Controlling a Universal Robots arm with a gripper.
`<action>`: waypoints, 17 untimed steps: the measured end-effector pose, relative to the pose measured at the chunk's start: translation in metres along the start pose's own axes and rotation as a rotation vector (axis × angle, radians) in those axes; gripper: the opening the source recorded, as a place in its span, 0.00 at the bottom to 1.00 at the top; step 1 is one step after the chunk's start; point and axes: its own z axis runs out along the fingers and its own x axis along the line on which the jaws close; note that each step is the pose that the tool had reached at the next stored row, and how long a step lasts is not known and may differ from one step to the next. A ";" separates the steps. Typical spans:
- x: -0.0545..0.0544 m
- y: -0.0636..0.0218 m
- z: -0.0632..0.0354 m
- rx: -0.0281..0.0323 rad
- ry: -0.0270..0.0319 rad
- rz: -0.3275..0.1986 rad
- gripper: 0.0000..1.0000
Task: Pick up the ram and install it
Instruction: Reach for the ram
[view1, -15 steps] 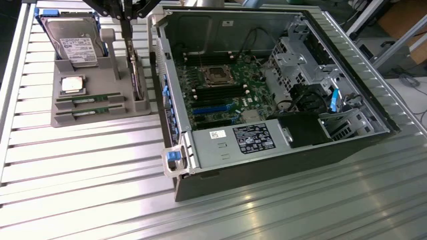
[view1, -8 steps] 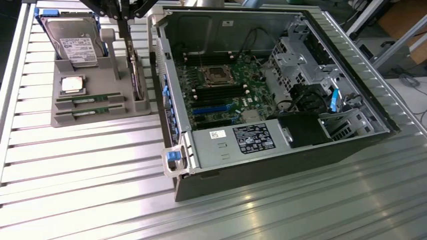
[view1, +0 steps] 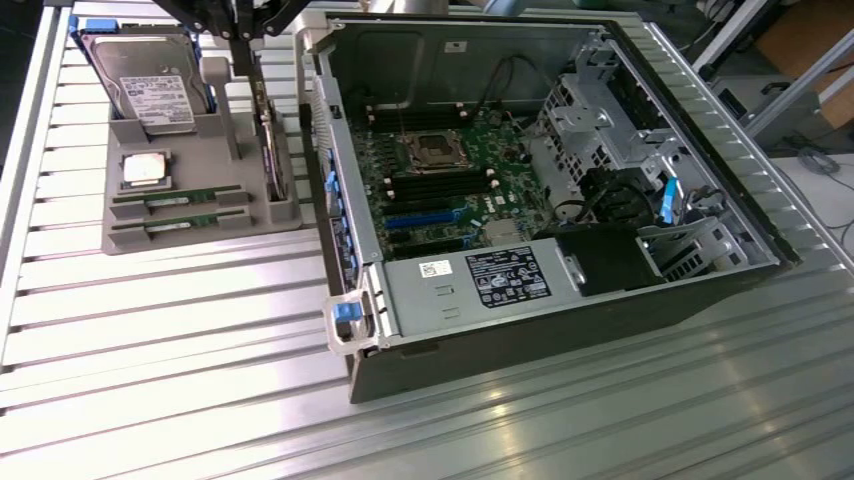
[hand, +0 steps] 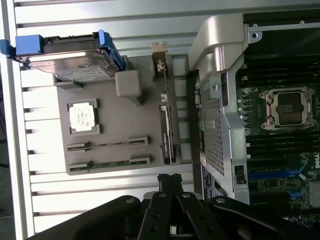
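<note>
Two green ram sticks lie side by side in slots at the front of a grey holder tray (view1: 200, 240): one ram (view1: 180, 198) (hand: 107, 145) sits nearer the silver CPU chip, the other ram (view1: 180, 223) (hand: 109, 163) nearer the tray's front edge. My gripper (view1: 242, 68) (hand: 169, 179) hangs above the tray's back right part, between the hard drive and an upright card. It is shut, holds nothing, and stays well clear of both sticks. The motherboard (view1: 434, 190) lies inside the open computer case, with dark memory slots (view1: 427, 183) (hand: 280, 145) below the CPU socket (hand: 290, 107).
On the tray stand a hard drive (view1: 154, 85) (hand: 70, 62) in a blue bracket, a square CPU chip (view1: 144, 168) (hand: 82, 117) and an upright card (view1: 274, 150) (hand: 167, 125). The case's metal wall (view1: 327, 150) rises right beside the tray. Ribbed metal table (view1: 174, 380) all around.
</note>
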 end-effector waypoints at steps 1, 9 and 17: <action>0.000 -0.0001 0.0000 0.0000 0.0000 0.000 0.11; 0.005 -0.0004 -0.0001 0.0000 0.0000 0.000 0.11; 0.009 -0.0007 -0.0002 0.0000 0.0000 0.000 0.11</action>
